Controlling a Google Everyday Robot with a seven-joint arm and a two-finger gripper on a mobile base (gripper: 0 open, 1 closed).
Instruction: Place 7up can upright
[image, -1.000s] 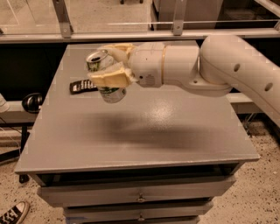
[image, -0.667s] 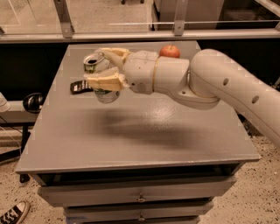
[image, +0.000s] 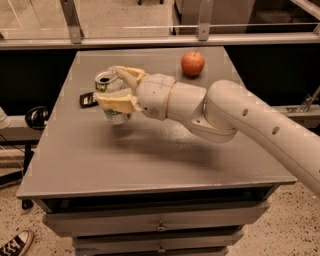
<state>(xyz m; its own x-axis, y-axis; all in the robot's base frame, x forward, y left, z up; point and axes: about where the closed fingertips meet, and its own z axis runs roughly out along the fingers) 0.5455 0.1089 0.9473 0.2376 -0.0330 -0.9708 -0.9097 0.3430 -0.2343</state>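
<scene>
The 7up can (image: 111, 97) is a silver-white can with green markings and a silver top with a pull tab. It stands nearly upright over the left part of the grey table (image: 150, 160), its base still some way above the surface. My gripper (image: 116, 89) reaches in from the right on a white arm. Its cream fingers (image: 117, 102) are closed around the can's sides, one behind and one in front. The lower part of the can shows below the front finger.
A red apple (image: 192, 63) sits at the back right of the table. A dark flat object (image: 88, 99) lies at the left, partly hidden behind the can. Drawers are below the table front. A glass rail runs behind the table.
The arm has carried the can a little to the left and lower, toward the table top. The apple has come into view behind the arm.
</scene>
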